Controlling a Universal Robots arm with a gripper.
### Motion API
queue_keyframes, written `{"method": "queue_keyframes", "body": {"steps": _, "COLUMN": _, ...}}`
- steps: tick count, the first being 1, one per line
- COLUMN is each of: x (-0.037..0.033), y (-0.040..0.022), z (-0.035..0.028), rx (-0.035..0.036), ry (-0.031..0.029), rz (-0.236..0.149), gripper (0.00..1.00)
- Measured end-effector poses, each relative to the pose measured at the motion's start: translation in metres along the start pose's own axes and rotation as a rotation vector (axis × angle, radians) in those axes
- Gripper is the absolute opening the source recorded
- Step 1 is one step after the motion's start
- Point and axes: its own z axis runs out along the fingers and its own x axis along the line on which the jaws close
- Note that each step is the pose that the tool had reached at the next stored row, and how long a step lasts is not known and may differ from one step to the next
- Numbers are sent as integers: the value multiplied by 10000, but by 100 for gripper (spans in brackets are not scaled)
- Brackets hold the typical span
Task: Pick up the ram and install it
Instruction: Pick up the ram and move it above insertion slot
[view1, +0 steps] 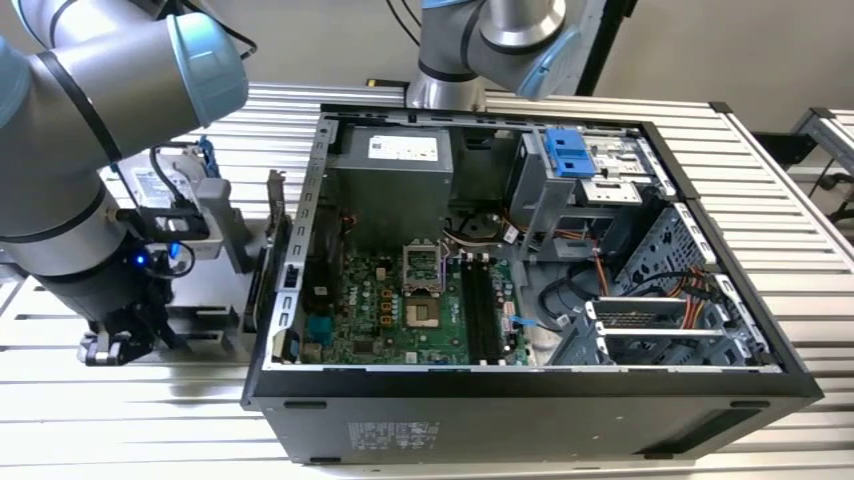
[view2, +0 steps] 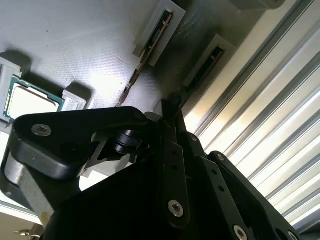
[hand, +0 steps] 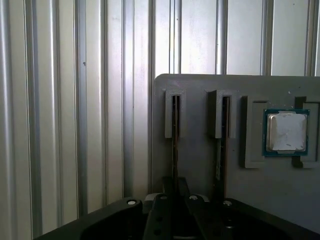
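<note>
Exterior view: my black fingers (view1: 110, 346) hang low beside the open black computer case (view1: 534, 405). First wrist view: they clench the thin dark ram stick (hand: 175, 135), upright in the outermost slot of the flat grey tray (hand: 200, 165). Second wrist view: same grip.

In the exterior view, even light falls bright on the ribbed bench (view1: 801, 210), while the inside of the open computer case (view1: 441, 290) lies dimmer and shadowed, and the near arm (view1: 80, 150) looks soft. In the second wrist view, hard glare whitens the grey tray (view2: 85, 45) and the bench ribs, leaving the gripper (view2: 171, 112) a sharp-edged, nearly black mass. The first wrist view is flatly lit, with sheen streaking the ribs and the processor (hand: 286, 131) lid washed pale.
</note>
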Motion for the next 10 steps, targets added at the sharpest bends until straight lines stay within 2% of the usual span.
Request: {"method": "queue_keyframes", "body": {"steps": 10, "x": 2, "y": 0, "z": 2, "rx": 0, "ry": 0, "rz": 0, "gripper": 0}}
